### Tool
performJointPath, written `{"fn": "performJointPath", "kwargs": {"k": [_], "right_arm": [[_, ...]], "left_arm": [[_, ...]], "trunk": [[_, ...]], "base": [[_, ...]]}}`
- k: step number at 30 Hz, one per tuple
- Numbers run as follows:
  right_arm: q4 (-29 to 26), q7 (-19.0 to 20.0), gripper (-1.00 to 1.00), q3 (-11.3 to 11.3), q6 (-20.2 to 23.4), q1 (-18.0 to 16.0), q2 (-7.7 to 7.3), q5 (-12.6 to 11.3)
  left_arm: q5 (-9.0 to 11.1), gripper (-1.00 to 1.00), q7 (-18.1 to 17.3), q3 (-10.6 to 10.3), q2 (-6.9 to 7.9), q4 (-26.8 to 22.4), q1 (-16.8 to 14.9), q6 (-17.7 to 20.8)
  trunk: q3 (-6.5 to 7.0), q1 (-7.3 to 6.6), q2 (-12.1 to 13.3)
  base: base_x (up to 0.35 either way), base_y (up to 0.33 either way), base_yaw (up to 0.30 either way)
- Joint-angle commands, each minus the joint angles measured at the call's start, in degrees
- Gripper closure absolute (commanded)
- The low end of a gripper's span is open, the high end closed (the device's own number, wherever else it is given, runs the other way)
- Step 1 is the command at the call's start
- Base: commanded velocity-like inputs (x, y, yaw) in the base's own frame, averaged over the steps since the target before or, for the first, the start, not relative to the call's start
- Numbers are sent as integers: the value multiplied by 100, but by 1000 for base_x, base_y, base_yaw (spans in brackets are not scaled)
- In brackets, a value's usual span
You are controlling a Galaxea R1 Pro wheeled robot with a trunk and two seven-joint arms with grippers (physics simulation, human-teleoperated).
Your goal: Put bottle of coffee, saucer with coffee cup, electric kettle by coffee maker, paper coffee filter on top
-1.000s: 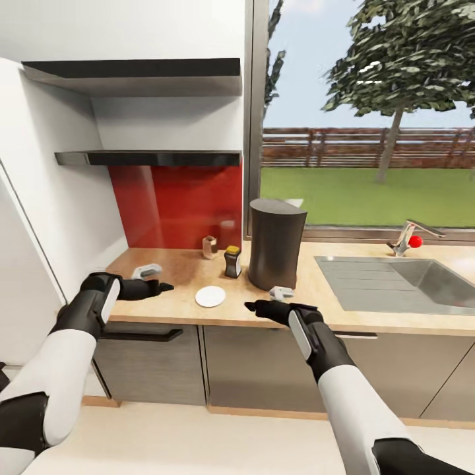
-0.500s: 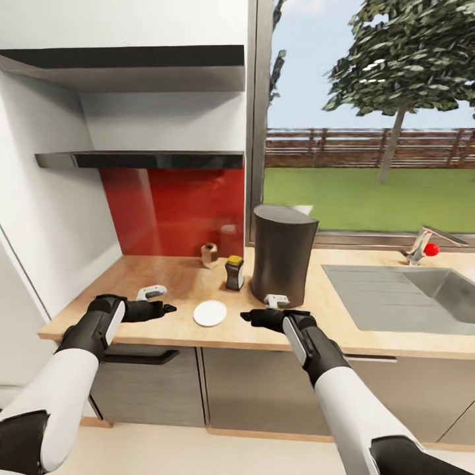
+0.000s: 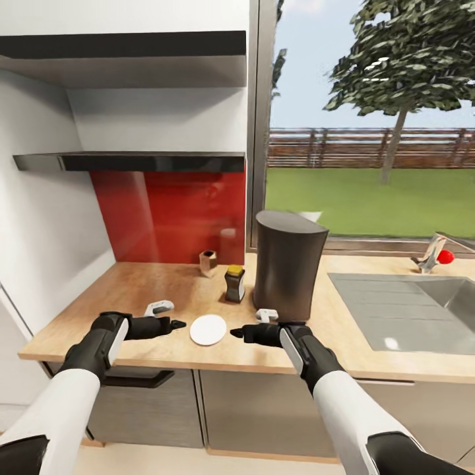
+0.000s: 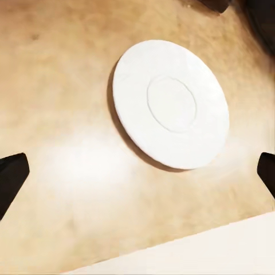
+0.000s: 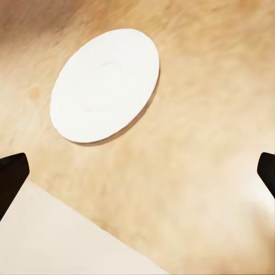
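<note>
The dark grey coffee maker [image 3: 288, 264] stands on the wooden countertop [image 3: 132, 290] by the window. Left of it is the bottle of coffee [image 3: 234, 284] with a yellow lid, and behind that a small brown cup [image 3: 208, 262] by the red backsplash. A white saucer [image 3: 208, 329] [image 4: 171, 103] [image 5: 104, 85] lies flat near the front edge. My left gripper [image 3: 175, 324] [image 4: 137, 177] is open just left of the saucer. My right gripper [image 3: 236, 334] [image 5: 137, 175] is open just right of it. Neither touches it.
A small grey-and-white part shows on my left gripper, and another [image 3: 266, 315], on my right gripper, shows in front of the coffee maker. The steel sink [image 3: 396, 310] and faucet [image 3: 432, 254] are at the right. Two dark shelves [image 3: 132, 160] hang over the counter.
The whole view has shifted as the robot came closer to the counter. Both grippers have drawn nearer to the saucer, one from each side.
</note>
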Motion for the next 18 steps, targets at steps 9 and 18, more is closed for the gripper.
{"fn": "performJointPath", "kwargs": {"k": [9,18], "right_arm": [[363,-1,-100,78,40,-5,0,-67],[826,1080,-100,94,66,-5,0,-67]], "left_arm": [[-38,-100,-84,35,-2,-257,17,32],[-36,-100,-88,35,-2,-263,19,35]], "trunk": [[-14,5,-13],[-14,5,-13]], "base": [[192,0,0],[62,0,0]]}}
